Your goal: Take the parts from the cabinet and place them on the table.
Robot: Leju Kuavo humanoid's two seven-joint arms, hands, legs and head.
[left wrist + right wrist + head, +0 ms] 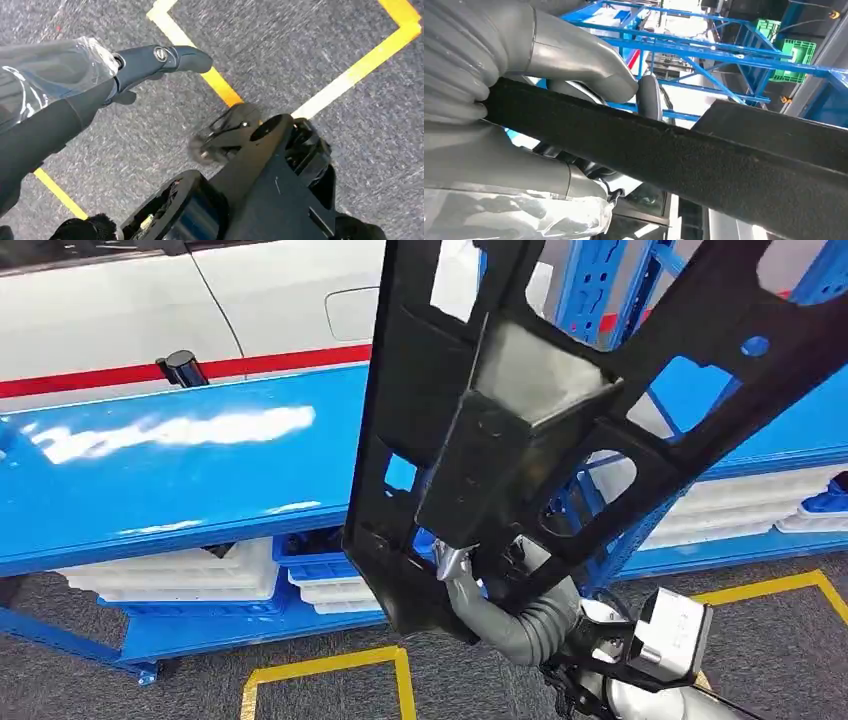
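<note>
A large black plastic frame part (520,430) with several cut-outs stands tilted in front of me and hides much of the head view. My right hand (462,575) grips its lower edge from below. In the right wrist view that hand (539,100) wraps its thumb and fingers around the part's flat black edge (684,160). The blue table (150,470) lies behind and to the left of the part, its top bare. My left hand (125,70) hangs over the grey floor and holds nothing, its thumb stretched out.
White trays (180,575) and blue bins (325,565) sit on the shelf under the table. Behind it are a white car (150,310) and a blue rack (600,290). Yellow tape (320,670) marks the grey carpet. A small black cylinder (185,368) stands at the table's far edge.
</note>
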